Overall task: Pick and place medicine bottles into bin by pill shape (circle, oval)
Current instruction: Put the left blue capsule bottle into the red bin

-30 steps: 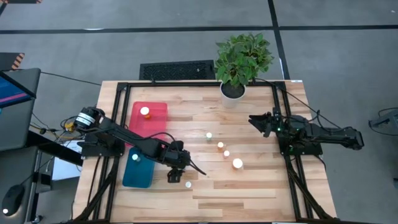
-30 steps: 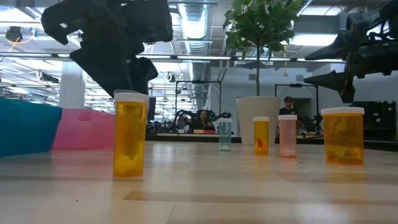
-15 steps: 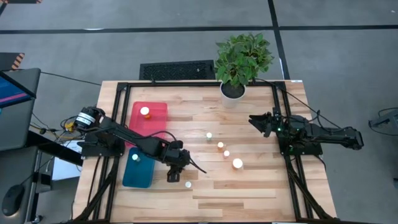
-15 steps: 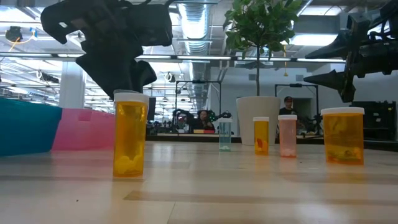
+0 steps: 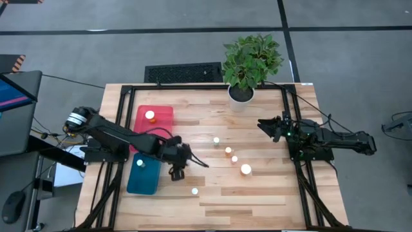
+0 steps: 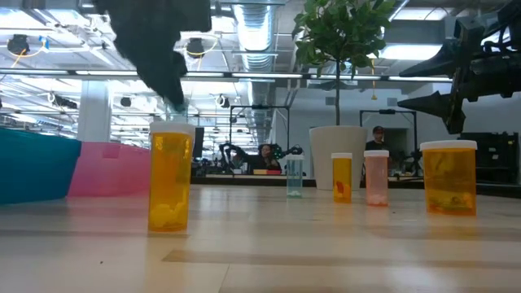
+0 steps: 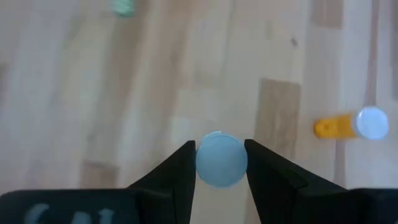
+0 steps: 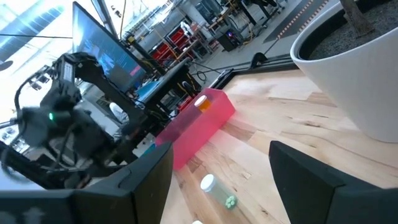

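My left gripper point(image 5: 175, 173) hangs above the table's near left part, next to the teal tray point(image 5: 134, 183), shut on a small bottle with a pale cap point(image 7: 221, 160). An orange bottle point(image 5: 194, 191) stands on the wood just near of it. Several more bottles stand in a slanting row at mid table, from a small one point(image 5: 216, 140) to a larger one point(image 5: 246, 169). One bottle point(image 5: 150, 116) sits in the red tray point(image 5: 161, 129) and one point(image 5: 140, 162) in the teal tray. My right gripper point(image 5: 262, 124) waits open at the right. My left gripper pinches the small bottle just below its cap point(image 7: 221, 177) between its two fingers point(image 7: 180, 171), one on each side. The fingers come from above, pointing down. The bottle stays upright, cap up, and hangs clear of the table point(image 6: 175, 106).
A potted plant point(image 5: 250, 61) in a white pot stands at the far edge, near my right gripper. Bare wood lies along the near edge and between the trays and the row of bottles. People sit in the room behind the table point(image 6: 264, 156).
My left gripper has risen and drawn back a little toward the table's far edge and the trays. The orange bottle beside it has stayed in place.
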